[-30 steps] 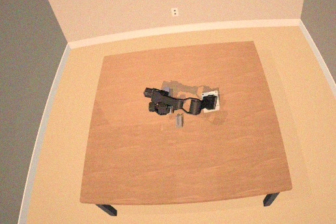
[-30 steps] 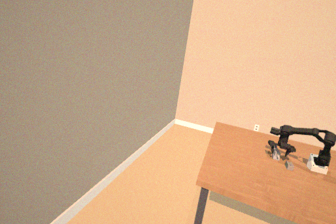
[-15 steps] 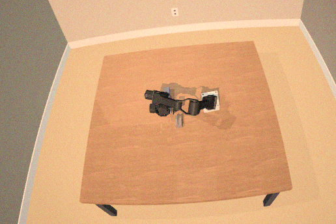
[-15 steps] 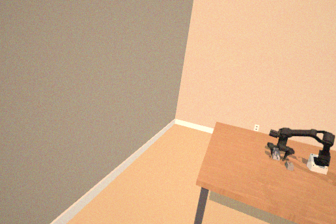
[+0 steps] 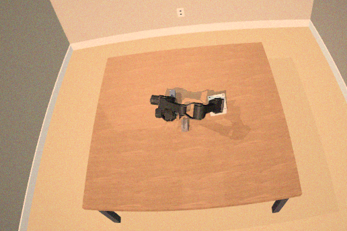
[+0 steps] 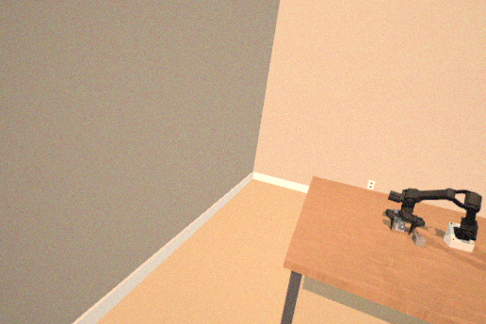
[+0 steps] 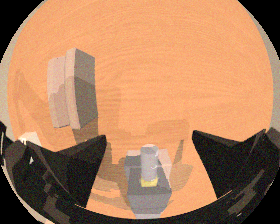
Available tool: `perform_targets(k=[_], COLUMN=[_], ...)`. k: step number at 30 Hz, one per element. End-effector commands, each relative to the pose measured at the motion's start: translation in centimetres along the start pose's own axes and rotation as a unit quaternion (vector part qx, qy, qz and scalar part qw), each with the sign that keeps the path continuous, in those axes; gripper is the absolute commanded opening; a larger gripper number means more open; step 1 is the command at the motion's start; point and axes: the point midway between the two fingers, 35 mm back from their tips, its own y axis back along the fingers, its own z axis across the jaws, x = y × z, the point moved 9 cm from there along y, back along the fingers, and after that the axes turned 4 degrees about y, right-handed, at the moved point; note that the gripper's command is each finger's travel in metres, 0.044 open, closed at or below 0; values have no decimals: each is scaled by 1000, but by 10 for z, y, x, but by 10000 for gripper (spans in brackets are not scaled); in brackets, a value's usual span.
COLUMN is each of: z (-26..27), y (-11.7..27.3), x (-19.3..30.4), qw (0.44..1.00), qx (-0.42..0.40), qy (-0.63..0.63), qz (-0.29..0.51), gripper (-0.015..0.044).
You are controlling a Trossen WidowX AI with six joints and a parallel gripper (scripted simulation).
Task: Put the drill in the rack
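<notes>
A grey holder block is between and below the fingers. A light grey cylinder, which looks like the drill, shows at its top, with a yellow part at its lower end. My gripper is wide open and empty, with one finger on each side of the holder. In the top view the arm hides most of the holder; a bluish-grey part shows behind the arm, but I cannot tell whether it is the key. The grey grooved rack stands on the table beside the holder.
The arm reaches across the wooden table from its white base plate. The rack is close to the gripper, at the upper left of the wrist view. The wall stands beyond the table's far edge.
</notes>
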Motion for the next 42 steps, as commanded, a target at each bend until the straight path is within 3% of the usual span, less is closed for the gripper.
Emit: perform_targets(k=[1,16,23,42], z=[3,0,0,0], y=[-3,-1,-1,0], x=[1,0,0,-20], qw=[1000,1000,1000,1000], qx=[-1,0,0,-1], qy=[-5,0,0,-5], qz=[-3,0,0,-3], gripper=[440,46,0,0])
